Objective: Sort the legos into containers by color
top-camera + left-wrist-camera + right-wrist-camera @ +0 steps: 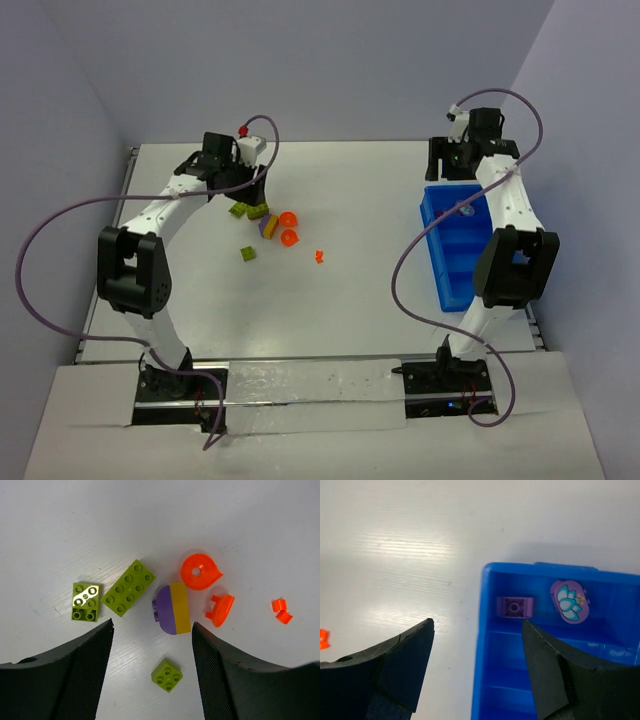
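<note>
Black mesh-faced fingers (85, 680) fill the bottom of the left wrist view, and the left gripper (152, 625) is spread wide, nothing pinched, hanging over the loose legos on the white table (150, 510)

Nearest the fingertips sits a small lime-green square brick (167, 674), studs up, on its own. Just past it, right between the two tips, lies the purple-and-yellow piece (172, 608). To its left is a long lime-green brick (128, 588), tilted, and just beside that another lime-green brick (85, 601). On the other side there's an orange teardrop piece (199, 571) lying flat, close against the yellow edge, an orange piece standing on its rim (221, 610) near it, and two tiny orange bits (282, 611) further off to the right.

Over to the right wrist view: the right gripper (477, 623) is open too, jaws wide and empty, poised over the corner of the blue tray (482, 680). In that end compartment rests a purple brick (515, 606), and next to it a purple oval piece (569, 601) with a lotus flower printed on it.

From above, the tray runs along the table's right side, well apart from the cluster under the left arm
</note>
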Tool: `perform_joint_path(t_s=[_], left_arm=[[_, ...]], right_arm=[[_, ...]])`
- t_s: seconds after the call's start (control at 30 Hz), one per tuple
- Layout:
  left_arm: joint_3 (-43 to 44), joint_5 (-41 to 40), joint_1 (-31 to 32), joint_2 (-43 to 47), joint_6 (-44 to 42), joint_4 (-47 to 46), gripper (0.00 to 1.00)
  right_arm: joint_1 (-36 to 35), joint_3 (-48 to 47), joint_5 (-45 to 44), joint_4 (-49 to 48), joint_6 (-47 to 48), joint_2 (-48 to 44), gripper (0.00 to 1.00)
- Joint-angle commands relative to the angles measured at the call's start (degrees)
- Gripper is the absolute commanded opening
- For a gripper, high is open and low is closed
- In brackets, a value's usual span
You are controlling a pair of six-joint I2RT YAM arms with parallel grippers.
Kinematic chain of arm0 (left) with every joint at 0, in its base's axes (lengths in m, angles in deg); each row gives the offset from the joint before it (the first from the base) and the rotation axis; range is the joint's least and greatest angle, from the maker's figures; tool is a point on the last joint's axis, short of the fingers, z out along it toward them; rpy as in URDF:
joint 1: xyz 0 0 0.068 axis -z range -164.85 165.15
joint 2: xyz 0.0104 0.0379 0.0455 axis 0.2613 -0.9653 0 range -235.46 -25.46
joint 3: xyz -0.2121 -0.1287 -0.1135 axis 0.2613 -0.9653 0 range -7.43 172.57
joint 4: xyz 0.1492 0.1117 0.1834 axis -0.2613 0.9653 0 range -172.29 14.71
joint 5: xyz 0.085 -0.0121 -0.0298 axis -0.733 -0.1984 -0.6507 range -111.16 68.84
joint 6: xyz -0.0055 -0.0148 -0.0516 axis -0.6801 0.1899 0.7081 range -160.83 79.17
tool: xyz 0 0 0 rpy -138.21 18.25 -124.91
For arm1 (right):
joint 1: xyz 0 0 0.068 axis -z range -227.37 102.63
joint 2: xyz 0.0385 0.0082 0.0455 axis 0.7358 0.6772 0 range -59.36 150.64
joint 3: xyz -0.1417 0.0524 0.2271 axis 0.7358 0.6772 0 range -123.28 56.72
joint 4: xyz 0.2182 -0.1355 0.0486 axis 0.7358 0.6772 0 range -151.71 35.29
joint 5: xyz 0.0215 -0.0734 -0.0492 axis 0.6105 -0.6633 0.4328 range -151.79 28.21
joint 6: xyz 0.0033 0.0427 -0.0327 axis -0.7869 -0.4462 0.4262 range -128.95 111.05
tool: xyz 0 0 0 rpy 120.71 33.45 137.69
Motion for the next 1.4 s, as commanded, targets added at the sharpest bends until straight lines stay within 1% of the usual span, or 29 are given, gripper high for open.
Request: perform_joint_path(t_s=[0.0,0.07,0.2,0.27,0.33,0.37,0.4,0.57,0.83,1.03,1.3,1.37], left_arm=[[2.5,3.2,0.1,-2.5,1.7,0.5,0.69],[1.6,3.9,0.1,-2.2,2.7,0.1,0.69],[-1.3,3.0,0.2,-1.3,5.0,-0.7,0.68],[-4.1,1.1,0.8,-0.1,5.6,-1.8,0.68],[-5.9,-0.9,1.6,0.7,5.8,-2.4,0.69],[-7.0,-3.1,2.5,1.1,7.9,-2.5,0.70],[-7.8,-5.0,3.2,1.1,8.3,-2.6,0.70],[-8.9,-6.0,4.5,0.2,9.5,-3.0,0.69],[-4.8,-12.6,6.4,-4.3,12.7,-2.2,0.67],[-2.6,-13.0,6.9,-7.6,13.3,-1.9,0.66],[-0.9,-13.0,7.1,-10.7,13.0,-2.3,0.62],[0.0,-13.0,7.2,-11.9,13.0,-2.1,0.60]], right_arm=[[-3.5,-2.2,3.5,1.0,-0.6,-5.0,0.78],[-5.0,-1.7,4.5,1.0,-1.2,-5.8,0.78],[-7.2,-0.6,3.4,0.3,-2.5,-6.5,0.78],[-9.9,0.4,2.8,-0.2,-3.8,-6.9,0.78],[-10.9,1.5,2.7,-0.9,-4.7,-7.3,0.78],[-11.8,2.4,2.8,-2.3,-5.6,-8.0,0.79],[-12.4,2.8,3.1,-2.6,-6.1,-8.5,0.79],[-13.3,3.3,3.9,-3.4,-7.6,-9.0,0.79],[-13.4,3.2,3.9,-3.0,-7.9,-9.2,0.79],[-13.4,2.5,4.5,-2.6,-7.9,-9.3,0.79],[-13.3,1.9,5.1,-2.5,-8.0,-8.9,0.80],[-13.4,1.7,5.3,-2.3,-8.1,-8.7,0.79]])
